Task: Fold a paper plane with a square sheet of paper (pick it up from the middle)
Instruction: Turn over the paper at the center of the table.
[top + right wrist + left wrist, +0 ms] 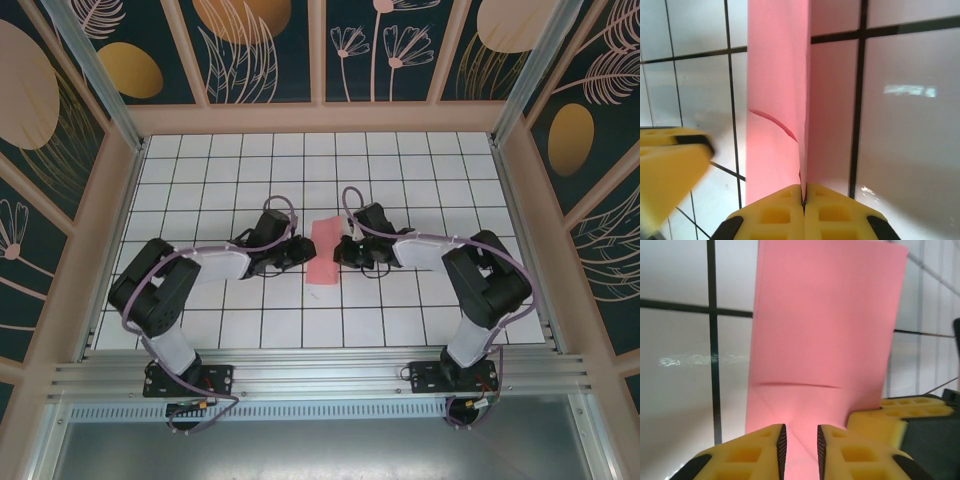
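The square sheet of paper point(325, 250) is salmon pink and lies folded into a narrow strip on the gridded floor, midway between the two arms. My left gripper point(301, 250) is at its left edge. In the left wrist view its yellow fingers point(752, 450) stand a little apart over the creased paper point(825, 330), and the left gripper point(800, 435) is open, gripping nothing. My right gripper point(346, 250) is at the strip's right edge. In the right wrist view the right gripper point(803, 192) is shut on a raised fold of the paper point(775, 75). There is no paper plane yet.
White tiled floor point(230, 180) with black grid lines lies on all sides, ringed by patterned walls and a wooden frame point(320, 118). The other arm's yellow finger shows at the right in the left wrist view point(890, 417) and at the left in the right wrist view point(670, 165).
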Tool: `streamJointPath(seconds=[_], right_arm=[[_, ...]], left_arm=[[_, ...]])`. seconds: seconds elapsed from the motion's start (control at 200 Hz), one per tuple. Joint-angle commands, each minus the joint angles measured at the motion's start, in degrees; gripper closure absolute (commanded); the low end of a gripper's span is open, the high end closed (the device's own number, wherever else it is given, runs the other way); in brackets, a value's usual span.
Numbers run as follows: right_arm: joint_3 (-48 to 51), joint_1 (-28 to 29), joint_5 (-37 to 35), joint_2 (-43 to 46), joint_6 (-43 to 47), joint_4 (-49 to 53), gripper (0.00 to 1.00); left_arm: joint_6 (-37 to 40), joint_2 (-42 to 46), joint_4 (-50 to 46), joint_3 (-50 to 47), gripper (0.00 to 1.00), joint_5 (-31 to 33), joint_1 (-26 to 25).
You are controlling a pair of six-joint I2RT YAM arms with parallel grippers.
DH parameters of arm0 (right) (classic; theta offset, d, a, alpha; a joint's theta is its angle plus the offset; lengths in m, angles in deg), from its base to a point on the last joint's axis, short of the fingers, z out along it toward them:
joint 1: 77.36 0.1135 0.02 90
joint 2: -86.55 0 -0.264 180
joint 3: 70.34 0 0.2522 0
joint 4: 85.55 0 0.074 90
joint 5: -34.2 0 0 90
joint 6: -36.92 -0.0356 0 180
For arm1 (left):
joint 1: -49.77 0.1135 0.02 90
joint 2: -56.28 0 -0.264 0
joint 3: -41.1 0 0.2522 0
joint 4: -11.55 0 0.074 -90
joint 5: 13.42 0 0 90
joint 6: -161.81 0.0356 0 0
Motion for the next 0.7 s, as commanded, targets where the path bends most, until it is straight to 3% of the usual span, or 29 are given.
streamJointPath(seconds=[0.0, 0.17, 0.26, 0.475, 0.696], right_arm=[[-6.4, -0.2, -12.9, 5.9, 6.5, 15.7, 1.00], [-16.8, 4.5, -39.2, 6.6, 9.9, 38.7, 1.00], [-21.7, 8.1, -48.8, 3.0, 7.3, 47.7, 1.00], [-30.4, 16.8, -53.8, -10.4, 2.3, 54.7, 0.98], [-42.0, 23.1, -48.5, -25.0, 0.1, 54.9, 0.92]], left_arm=[[-1.2, 8.7, 1.2, -2.8, 0.72, 6.9, -0.4], [-0.9, 17.8, -1.2, -7.7, 0.67, 18.5, -0.2], [-1.4, 21.1, -1.9, -9.8, 0.67, 22.6, 0.1], [-2.9, 29.3, -3.4, -14.0, 0.67, 29.9, 0.6], [-3.7, 39.2, -8.1, -18.1, 0.68, 37.6, 1.3]])
